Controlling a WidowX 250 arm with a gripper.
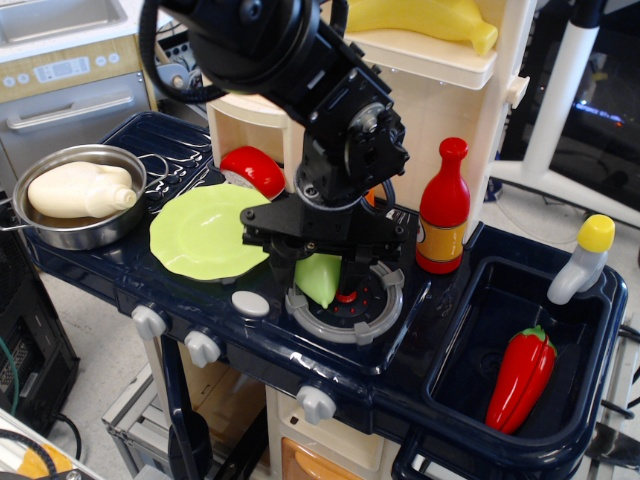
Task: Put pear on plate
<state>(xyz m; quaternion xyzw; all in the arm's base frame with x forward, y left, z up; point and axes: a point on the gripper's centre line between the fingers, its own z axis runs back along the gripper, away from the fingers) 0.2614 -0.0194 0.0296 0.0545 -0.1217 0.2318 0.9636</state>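
- The pear [319, 276] is sitting on the grey burner ring [345, 305], tapered end pointing down toward the front.
- The black end effector [316, 272] has one finger on each side of the pear; can't tell if they're actually squeezing it.
- The lime plate [210, 230] sits just left of the burner, nothing on it.
- A steel pan [80, 197] sits further left of the burner; red bottle [443, 210] to its right.

Far left, a steel pan [75, 200] holds a cream bottle [80, 190]. Right, a red ketchup bottle [444, 210] stands; a red pepper [520, 375] lies in the sink [480, 400].
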